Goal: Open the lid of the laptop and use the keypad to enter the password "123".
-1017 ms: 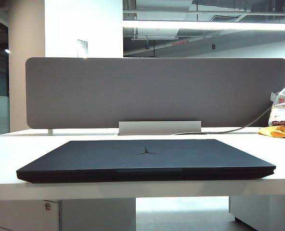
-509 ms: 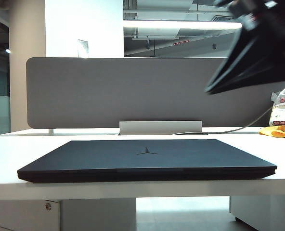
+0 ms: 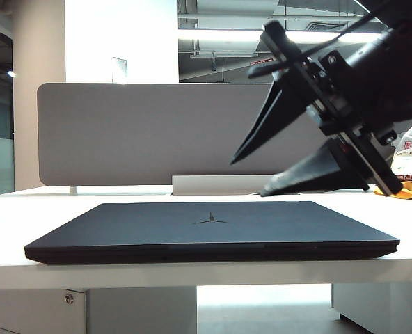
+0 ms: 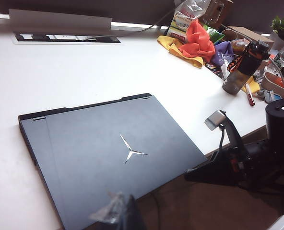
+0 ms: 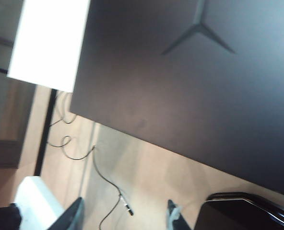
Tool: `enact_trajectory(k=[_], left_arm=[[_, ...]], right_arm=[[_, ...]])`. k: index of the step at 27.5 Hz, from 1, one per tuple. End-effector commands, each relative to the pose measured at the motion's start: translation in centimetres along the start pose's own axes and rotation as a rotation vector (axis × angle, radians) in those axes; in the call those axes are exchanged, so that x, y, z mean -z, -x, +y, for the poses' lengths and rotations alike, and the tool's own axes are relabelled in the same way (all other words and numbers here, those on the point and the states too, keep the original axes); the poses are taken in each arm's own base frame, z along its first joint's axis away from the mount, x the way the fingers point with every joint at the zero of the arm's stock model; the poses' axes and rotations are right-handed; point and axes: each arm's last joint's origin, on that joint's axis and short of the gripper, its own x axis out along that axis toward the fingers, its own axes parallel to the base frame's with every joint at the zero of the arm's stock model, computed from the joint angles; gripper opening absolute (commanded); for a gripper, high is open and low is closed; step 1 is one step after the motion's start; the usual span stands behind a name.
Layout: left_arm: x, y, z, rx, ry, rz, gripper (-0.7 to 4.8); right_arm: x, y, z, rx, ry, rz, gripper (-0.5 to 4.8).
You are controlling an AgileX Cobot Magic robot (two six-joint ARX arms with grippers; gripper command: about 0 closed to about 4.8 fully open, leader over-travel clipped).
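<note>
I see the laptop (image 3: 211, 232) lying shut on the white desk (image 3: 11, 223), its lid (image 3: 213, 221) showing a three-pointed mark (image 3: 211, 220). My right gripper (image 3: 249, 175), not there a second ago, now hangs above the lid with jaws part open and empty. My left gripper (image 4: 117, 213) is shut and empty, high above the desk; the far bag's (image 3: 406, 158) writing is too small to read.

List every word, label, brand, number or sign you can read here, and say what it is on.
No text reads clearly.
Laptop lid: three-pointed emblem, no lettering.
White bag behind the right pincer: red print, too small to read.
Packet on the table: label blurred.
</note>
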Motion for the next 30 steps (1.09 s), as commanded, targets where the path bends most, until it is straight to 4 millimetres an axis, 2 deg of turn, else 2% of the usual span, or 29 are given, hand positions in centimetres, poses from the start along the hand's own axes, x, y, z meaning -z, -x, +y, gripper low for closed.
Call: enact_trajectory(k=[1,7,12,20,30], left_arm=[[-0.3,0.0,0.1,-0.019,-0.031,-0.007,-0.03],[-0.3,-0.4,0.3,-0.023,-0.018,0.012,-0.03],[-0.4,-0.5,0.4,-0.023,-0.015,0.016,-0.03],[-0.1,-0.5,0.4,-0.025,-0.021,0.038,-0.03],[0.0,-0.5,0.5,-0.027,-0.016,0.050,-0.03]], right_arm=[[-0.3,0.1,0.5,-0.045,-0.028,-0.017,2.14],[-0.3,-0.1,1.3,-0.097,-0.036,-0.059,2.12],[1.1,-0.7,1.5,-0.113,-0.064,-0.128,2.11],[3.9,-0.8,-0.3,-0.181,-0.200,-0.228,2.11],[4.4,-1.2,-1.2,-0.143,-0.306,-0.236,2.21]])
